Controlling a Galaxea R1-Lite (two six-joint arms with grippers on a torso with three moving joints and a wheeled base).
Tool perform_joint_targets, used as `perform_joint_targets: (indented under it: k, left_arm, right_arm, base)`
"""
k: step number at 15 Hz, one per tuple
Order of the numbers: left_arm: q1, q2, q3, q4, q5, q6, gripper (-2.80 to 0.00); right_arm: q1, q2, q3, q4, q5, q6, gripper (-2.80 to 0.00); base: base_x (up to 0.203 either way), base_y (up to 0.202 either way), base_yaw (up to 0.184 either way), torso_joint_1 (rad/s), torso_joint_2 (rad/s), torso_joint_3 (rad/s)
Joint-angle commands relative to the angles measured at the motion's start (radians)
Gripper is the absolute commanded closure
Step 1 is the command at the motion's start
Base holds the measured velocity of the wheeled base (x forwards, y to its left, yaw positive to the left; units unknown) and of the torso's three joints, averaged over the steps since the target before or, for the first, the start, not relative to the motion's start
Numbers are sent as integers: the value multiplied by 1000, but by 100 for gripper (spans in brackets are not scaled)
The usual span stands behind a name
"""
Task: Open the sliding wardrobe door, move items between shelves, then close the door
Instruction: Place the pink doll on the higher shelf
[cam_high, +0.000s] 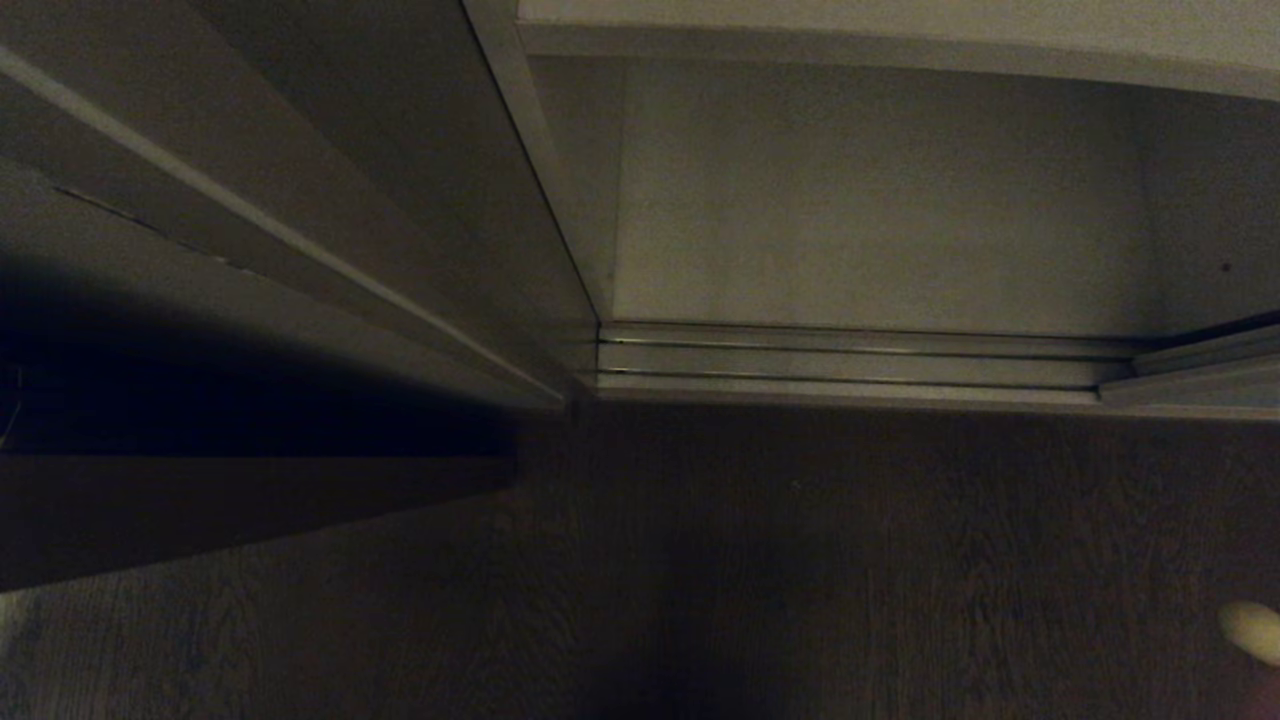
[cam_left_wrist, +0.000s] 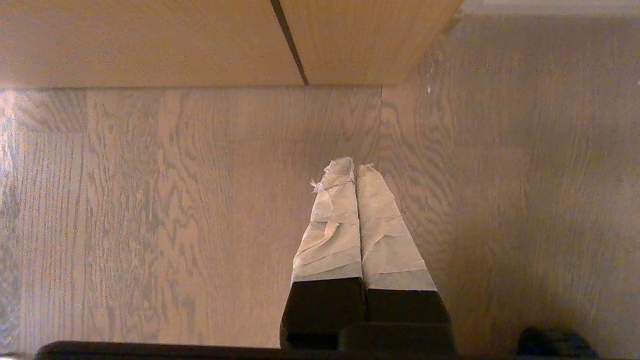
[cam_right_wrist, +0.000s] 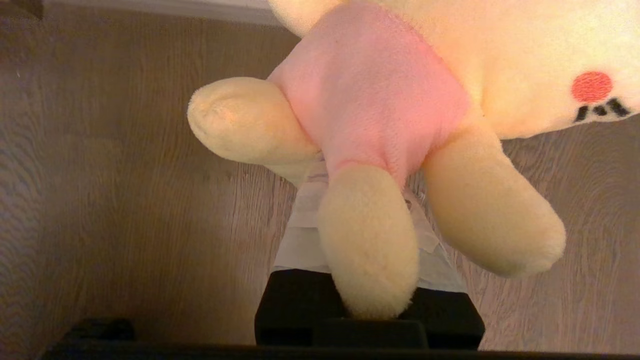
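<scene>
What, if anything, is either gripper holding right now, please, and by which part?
The right gripper holds the yellow plush toy near its pink belly; the exact pinch point is hidden. The left gripper is shut on nothing.

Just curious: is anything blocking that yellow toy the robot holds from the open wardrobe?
Nothing visible. The right gripper holds the yellow plush toy above bare floor; past the floor rails the white compartment lies open.

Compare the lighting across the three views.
Head view: dim, with deep shadow at left beside the wardrobe door; floor rails catch faint light. Left wrist view: warm, even light on the floor and left gripper. Right wrist view: bright, warm light on the yellow toy.
</scene>
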Motion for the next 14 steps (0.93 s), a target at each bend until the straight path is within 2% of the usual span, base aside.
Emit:
perform_joint_targets:
  k: [1, 4, 14]
  left_arm:
    - [0, 0, 1, -1, 1, -5, 0]
    - [0, 0, 1, -5, 13, -53, 0]
    - [0, 0, 1, -7, 13, -52, 0]
  right_arm:
    - [0, 5, 0, 0, 0, 0, 0]
    - [0, 5, -1, 0, 0, 1, 0]
    - [0, 5, -1, 0, 0, 0, 0]
  base:
    - [0, 0, 0, -1, 5, 170]
    - [0, 0, 0, 1, 4, 189]
    - [0, 0, 0, 1, 2, 202]
